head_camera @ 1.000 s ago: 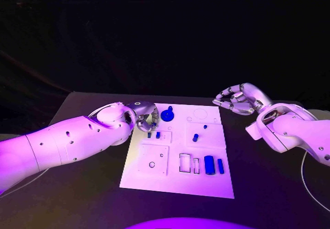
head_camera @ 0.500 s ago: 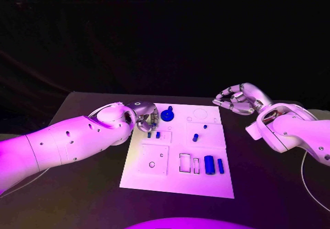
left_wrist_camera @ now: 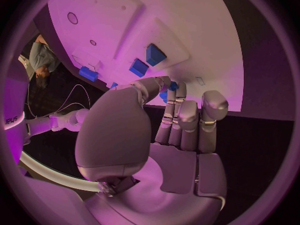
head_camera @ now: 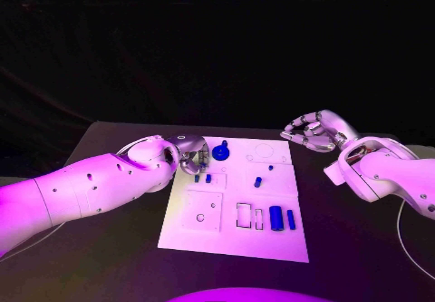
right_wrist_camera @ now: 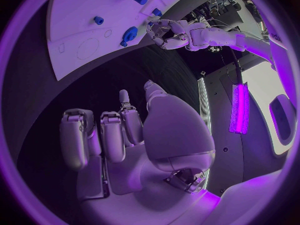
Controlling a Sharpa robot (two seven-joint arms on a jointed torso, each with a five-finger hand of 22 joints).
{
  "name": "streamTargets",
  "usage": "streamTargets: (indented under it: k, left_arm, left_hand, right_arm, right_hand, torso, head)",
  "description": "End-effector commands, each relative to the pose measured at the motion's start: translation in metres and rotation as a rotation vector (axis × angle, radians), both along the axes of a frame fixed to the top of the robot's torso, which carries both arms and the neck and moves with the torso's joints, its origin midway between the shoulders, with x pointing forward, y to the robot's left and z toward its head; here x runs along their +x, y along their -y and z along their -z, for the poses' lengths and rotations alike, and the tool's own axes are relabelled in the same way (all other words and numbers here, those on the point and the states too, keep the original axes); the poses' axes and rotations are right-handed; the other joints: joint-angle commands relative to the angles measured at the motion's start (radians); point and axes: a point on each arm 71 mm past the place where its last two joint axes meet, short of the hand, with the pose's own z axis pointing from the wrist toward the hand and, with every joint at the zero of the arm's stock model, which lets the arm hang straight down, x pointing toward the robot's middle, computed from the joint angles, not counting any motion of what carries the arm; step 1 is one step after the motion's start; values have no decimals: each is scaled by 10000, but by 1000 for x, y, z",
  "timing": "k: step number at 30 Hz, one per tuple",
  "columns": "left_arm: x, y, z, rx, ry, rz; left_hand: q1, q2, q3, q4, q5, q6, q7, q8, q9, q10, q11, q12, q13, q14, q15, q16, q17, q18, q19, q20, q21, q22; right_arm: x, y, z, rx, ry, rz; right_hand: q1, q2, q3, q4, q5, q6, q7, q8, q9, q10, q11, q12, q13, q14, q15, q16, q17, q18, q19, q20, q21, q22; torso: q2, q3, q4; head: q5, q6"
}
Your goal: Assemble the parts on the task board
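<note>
The left hand [head_camera: 190, 155] sits at the left edge of the white board [head_camera: 195, 234], near its far corner, fingers curled in toward the palm. In the left wrist view the fingertips [left_wrist_camera: 177, 89] lie just beside a small blue piece, but I cannot tell whether the hand grips it or only touches it.

Just to the right of that hand, a round blue knob-shaped part [head_camera: 220, 151] stands on the far part of the board. Below it, two small blue pegs [head_camera: 202, 178] stand side by side in a raised square block. Further right, another short blue part [head_camera: 258, 182] sits in the next block, with a tiny blue dot [head_camera: 270, 167] above it.

In the near row, two open rectangular slots [head_camera: 244, 214] run with their long axes pointing away from the robot. Beside them lie a thick blue bar [head_camera: 275, 217] and a thinner blue bar [head_camera: 291, 218], both lying the same way, parallel and apart.

The right hand [head_camera: 313, 131] hovers off the board's far right corner above the black table [head_camera: 118, 251], fingers curled in, holding nothing.
</note>
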Motion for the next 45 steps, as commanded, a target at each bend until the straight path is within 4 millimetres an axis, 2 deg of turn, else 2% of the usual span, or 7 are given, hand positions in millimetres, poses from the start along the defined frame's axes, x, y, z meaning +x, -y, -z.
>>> streamTargets:
  k: [1, 30, 45]
  left_arm:
    - [-1, 3, -1, -84, -45, 162]
    - [-2, 1, -2, -120, 7, 146]
    - [-3, 3, 0, -41, -203, 302]
  left_hand:
    - [45, 100, 38, -37, 23, 70, -31, -8, 96, 61, 0, -34, -14, 79, 3, 62, 12, -39, 82, -9, 47, 10]
    - [78, 104, 37, -66, 23, 82, -27, -26, 114, 123, 0, -118, -28, 102, -4, 70, 49, -43, 96, -16, 62, 29]
    - [82, 71, 11, -85, 21, 30, -9, -100, 118, 179, 12, -246, -47, 103, 7, 66, 47, -43, 89, -15, 56, 20]
  right_arm:
    - [0, -1, 0, -65, 72, -95]
    - [0, -2, 0, -65, 71, -104]
    - [-1, -2, 0, -62, 70, -103]
  right_hand:
    - [14, 82, -47, 0, -54, -19, -79, 40, 8, 23, -64, -10, 819, 688, -70, -60, 988, 56, 425, -67, -42, 1966]
    - [14, 82, -47, 0, -54, -19, -79, 40, 8, 23, -64, -10, 819, 688, -70, -60, 988, 56, 425, -67, -42, 1966]
    - [14, 82, -47, 0, -54, -19, -79, 40, 8, 23, -64, -10, 819, 688, -70, -60, 988, 56, 425, -67, -42, 1966]
  torso:
    - [1, -3, 4]
    - [5, 12, -7]
    - [4, 7, -4]
  head:
    - [11, -4]
    - [32, -15]
    - [1, -26]
